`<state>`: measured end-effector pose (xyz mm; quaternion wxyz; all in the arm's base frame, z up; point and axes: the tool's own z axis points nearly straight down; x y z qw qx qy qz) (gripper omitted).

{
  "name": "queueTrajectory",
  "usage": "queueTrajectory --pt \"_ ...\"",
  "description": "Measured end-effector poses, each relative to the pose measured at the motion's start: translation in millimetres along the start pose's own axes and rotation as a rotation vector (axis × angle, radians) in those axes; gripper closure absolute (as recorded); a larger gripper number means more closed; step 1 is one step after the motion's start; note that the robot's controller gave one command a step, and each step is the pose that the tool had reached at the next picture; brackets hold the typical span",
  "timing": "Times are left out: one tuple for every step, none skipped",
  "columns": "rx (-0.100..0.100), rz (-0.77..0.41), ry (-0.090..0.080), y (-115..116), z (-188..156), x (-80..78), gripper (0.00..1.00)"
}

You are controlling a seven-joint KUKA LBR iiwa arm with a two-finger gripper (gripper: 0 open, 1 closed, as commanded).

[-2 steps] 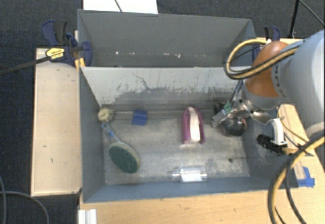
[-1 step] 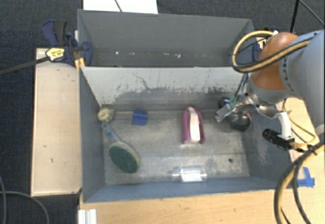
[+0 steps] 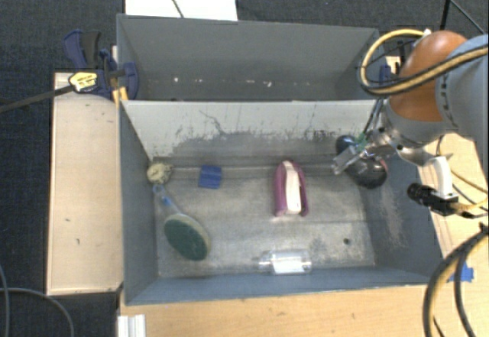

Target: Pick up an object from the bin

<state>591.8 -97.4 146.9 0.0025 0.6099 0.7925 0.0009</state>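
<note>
Gripper (image 3: 357, 162) hovers by the bin (image 3: 244, 125) corner, purple-white bottle (image 3: 289, 189) untouched to its left; its opening I cannot tell.

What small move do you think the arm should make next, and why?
Probably a short shift left, toward the purple-and-white object. The gripper hangs near the back right corner of the bin, and that object is the nearest thing to it. It lies apart from the blue block and the clear piece, so the approach looks uncluttered.
</note>
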Motion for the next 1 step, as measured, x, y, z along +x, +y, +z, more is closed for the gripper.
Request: queueTrajectory --pt "0.000 -0.011 0.000 0.5 -16.3 -0.7 1.00"
